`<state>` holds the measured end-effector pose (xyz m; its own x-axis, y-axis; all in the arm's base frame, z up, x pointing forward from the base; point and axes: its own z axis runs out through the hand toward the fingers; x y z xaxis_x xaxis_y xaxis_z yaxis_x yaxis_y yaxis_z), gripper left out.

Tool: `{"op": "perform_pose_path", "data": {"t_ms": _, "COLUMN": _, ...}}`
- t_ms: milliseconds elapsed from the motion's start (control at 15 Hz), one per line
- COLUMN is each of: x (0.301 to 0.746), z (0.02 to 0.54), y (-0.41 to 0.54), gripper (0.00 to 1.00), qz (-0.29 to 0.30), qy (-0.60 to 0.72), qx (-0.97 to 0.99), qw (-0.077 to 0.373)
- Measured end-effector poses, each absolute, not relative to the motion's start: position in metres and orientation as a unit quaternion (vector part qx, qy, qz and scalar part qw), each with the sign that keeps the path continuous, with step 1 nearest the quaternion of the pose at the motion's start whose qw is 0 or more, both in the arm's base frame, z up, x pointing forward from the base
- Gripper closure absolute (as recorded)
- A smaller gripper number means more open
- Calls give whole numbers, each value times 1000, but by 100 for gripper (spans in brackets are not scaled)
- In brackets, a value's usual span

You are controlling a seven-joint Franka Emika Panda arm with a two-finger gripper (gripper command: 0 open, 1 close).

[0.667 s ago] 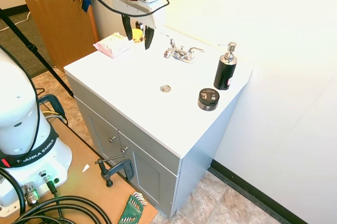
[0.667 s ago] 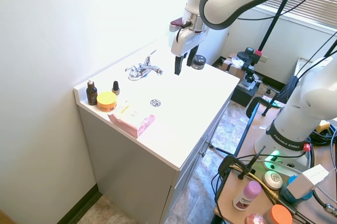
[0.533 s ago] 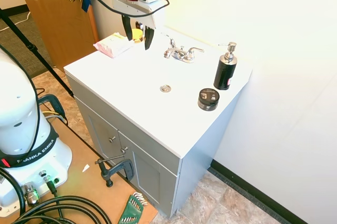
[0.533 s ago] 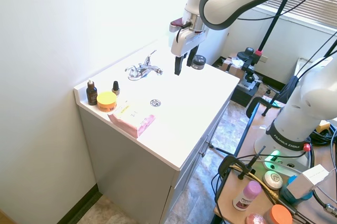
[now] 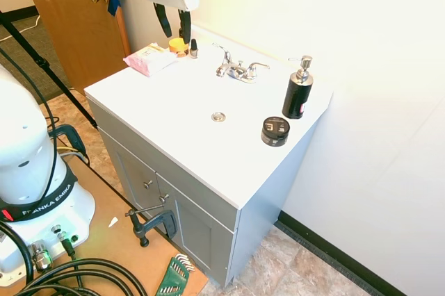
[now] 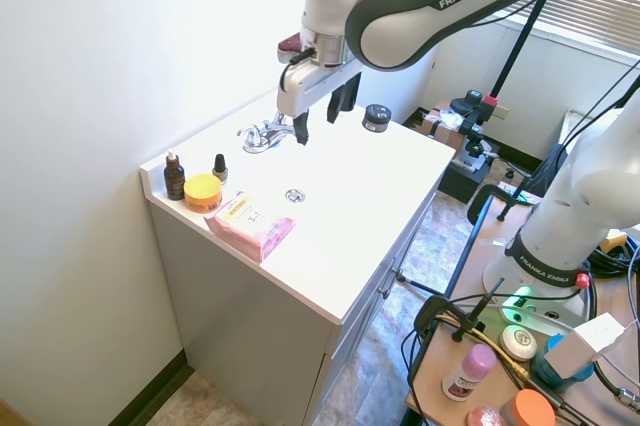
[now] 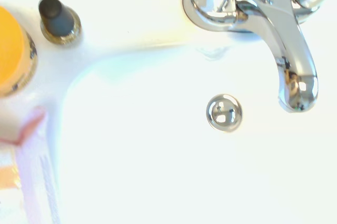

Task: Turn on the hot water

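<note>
1. Far left on the vanity top [image 5: 174,112]: pink packet [image 5: 148,58], yellow jar [image 5: 179,44], small dropper bottle [image 5: 194,48], all tucked toward the back corner, probably to keep the basin free.
2. Next over: gripper [image 5: 172,23] hanging above that corner, fingers spread apart, nothing held. Looks on the move to line up on the tap from above; wrist view looking straight down at the spout [image 7: 295,84] and drain [image 7: 224,112].
3. Middle: chrome faucet [image 5: 238,69] at the back of the basin. Hot-water lever [image 5: 226,56] on its left side, untouched, no water running. Gripper up and to the left of it, apart.
4. Right: black soap pump [image 5: 297,92] and dark round tin [image 5: 275,130], well away from the action.
</note>
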<state>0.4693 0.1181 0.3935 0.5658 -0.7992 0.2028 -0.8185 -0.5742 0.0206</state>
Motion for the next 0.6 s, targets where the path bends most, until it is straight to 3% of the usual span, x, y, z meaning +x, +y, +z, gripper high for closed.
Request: {"op": "perform_pose_path", "data": {"t_ms": 600, "x": 561, "z": 363, "y": 162, "gripper": 0, "qz": 118, "qy": -530, "qx": 839, "qw": 35}}
